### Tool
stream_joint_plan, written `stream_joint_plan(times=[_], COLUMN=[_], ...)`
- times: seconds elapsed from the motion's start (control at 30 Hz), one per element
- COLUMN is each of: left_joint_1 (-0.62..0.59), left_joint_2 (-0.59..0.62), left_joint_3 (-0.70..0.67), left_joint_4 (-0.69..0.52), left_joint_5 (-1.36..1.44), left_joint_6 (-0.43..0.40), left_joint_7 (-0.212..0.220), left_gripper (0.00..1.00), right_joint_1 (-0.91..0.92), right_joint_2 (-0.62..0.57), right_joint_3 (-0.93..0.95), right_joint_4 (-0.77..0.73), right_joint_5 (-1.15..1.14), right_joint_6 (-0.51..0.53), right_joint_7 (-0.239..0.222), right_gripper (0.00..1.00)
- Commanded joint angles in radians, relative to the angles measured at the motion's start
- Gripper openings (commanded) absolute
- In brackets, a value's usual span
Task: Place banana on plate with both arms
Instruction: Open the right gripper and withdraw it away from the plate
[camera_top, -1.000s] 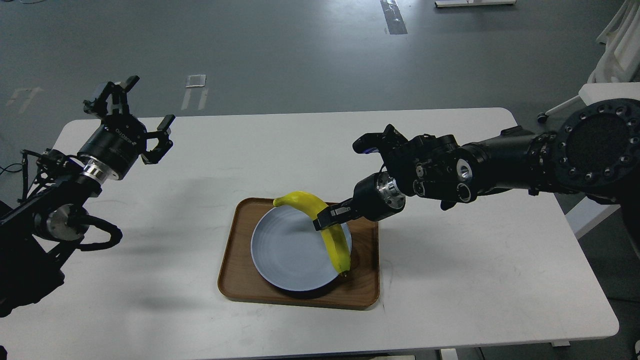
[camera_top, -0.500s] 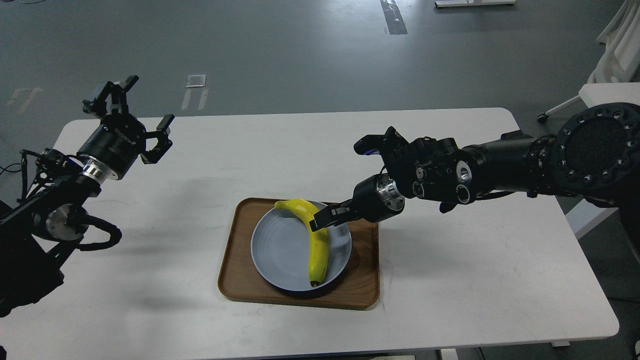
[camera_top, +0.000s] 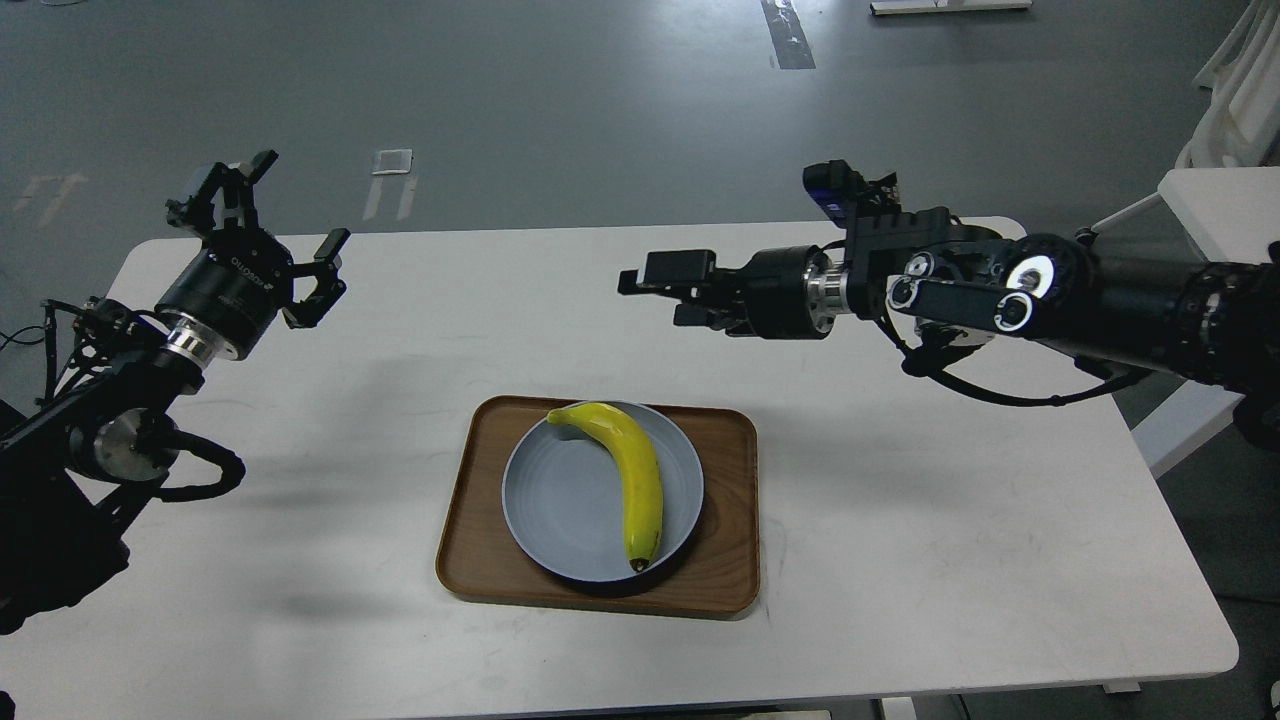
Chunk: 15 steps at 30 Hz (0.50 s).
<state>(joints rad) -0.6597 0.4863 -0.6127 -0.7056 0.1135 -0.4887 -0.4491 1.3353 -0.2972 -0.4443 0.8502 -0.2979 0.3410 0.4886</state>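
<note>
Black right tool hovers level, empty — banana on plate.

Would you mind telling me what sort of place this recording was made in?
Probably a robotics lab or test hall: a bare grey floor with tape marks, a plain white table, and two black robot arms; the right gripper hangs free above it.

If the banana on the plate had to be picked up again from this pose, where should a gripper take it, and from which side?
Probably at the thick middle of the banana, coming straight down from above. It lies flat along the right half of the plate, its sides clear there, so fingers could close across its width. The stem and dark tip reach the rim and taper, so they offer less hold.
</note>
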Motion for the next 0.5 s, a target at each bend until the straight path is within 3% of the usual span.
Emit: stream_joint_plan(times=[0.0,0.27,0.47], left_joint_1=[0.000,0.002,0.011], left_joint_2=[-0.018,-0.066,-0.121], left_joint_3=[0.005,0.014,0.024], left_joint_4=[0.000,0.011,0.017], left_joint_5=[0.002,0.014,0.040], left_joint_6=[0.000,0.000,0.000], left_joint_7=[0.003,0.004,0.004], left_gripper=[1.00,1.00,1.00], right_joint_1=[-0.154,-0.557,-0.700], right_joint_2=[-0.105,-0.195,-0.198], right_joint_3=[0.194,0.663,0.805], right_joint_4=[0.007,0.026,0.043], right_joint_5=[0.075,0.131,0.167], right_joint_6=[0.003,0.016,0.055], right_joint_7=[0.000,0.000,0.000], right_gripper=[0.96,0.98,0.98])
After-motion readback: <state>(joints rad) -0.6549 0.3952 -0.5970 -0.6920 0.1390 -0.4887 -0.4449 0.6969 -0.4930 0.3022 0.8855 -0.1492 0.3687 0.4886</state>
